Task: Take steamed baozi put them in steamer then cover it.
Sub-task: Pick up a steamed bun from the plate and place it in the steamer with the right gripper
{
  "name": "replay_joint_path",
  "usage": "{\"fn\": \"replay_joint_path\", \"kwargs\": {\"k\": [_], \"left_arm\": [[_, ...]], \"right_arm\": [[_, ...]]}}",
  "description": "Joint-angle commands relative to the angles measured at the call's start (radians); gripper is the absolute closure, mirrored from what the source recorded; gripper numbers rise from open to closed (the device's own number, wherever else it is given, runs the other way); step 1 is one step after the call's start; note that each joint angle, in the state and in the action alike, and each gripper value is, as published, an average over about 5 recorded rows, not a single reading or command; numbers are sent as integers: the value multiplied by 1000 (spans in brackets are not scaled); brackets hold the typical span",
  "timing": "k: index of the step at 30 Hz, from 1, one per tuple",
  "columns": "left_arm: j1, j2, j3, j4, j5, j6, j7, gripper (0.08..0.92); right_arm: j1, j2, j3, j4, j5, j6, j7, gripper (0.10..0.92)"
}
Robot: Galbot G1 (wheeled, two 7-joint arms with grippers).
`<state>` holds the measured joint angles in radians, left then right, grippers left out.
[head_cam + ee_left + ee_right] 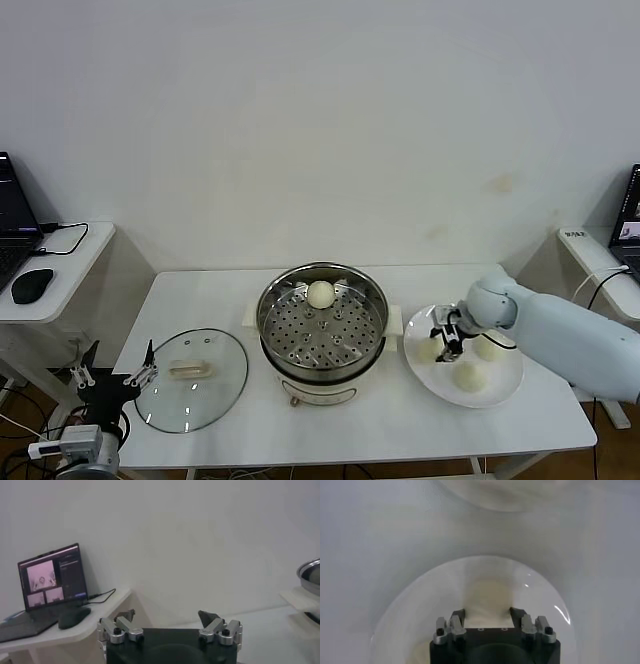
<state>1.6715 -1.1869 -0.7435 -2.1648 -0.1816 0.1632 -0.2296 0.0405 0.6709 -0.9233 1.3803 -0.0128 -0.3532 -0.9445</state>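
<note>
The right gripper [447,341] is being held low over the white plate [500,392], its fingers closed on a steamed baozi [429,349] at the plate's side toward the steamer. In the right wrist view, the cream bun [489,599] is being pinched between the two fingertips [458,614] of the right gripper [488,613], with the plate [410,610] lying beneath it.

Two more baozi are being kept on the same plate: one [489,347] just beyond the gripper on its outer side, one [469,377] nearer the table's front edge. A fourth baozi [321,294] is resting on the perforated floor of the steamer [322,322], toward its far rim, well apart from the gripper on its inner side.

The glass cover [192,379] is lying flat on the table [400,440], handle up, beyond the steamer from the working gripper.

The left gripper [112,378] is being held idle off the table's left front corner, just beside the cover's rim, fingers spread wide and holding nothing; the left wrist view shows its fingertips [125,615] well apart.
</note>
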Motion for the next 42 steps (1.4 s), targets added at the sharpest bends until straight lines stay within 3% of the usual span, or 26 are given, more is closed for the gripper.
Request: {"fn": "replay_joint_path", "kwargs": {"k": [1,9,15,21,30,42], "left_arm": [[0,1,-1,-2,-1,1,0,177],[-3,15,-2,-11,-5,2,0,177],[-13,23,4,-11,-10,4,1,177],[-20,26,9,-8,-13,3,2,177],[-23,19,-9,-5,-18,3,3,177],[-18,9,-30,-2,-18,2,3,177]], "right_arm": [[62,-31,-4,30,30,-1,-7,480],[300,-123,-88,112,161,-28,-35,474],[606,-91,-283,175,301,-74,-31,474],[748,58,-372,221,446,-153,16,466],[675,358,-356,166,627,-288,131,465],[472,572,-341,53,653,-371,233,465]]}}
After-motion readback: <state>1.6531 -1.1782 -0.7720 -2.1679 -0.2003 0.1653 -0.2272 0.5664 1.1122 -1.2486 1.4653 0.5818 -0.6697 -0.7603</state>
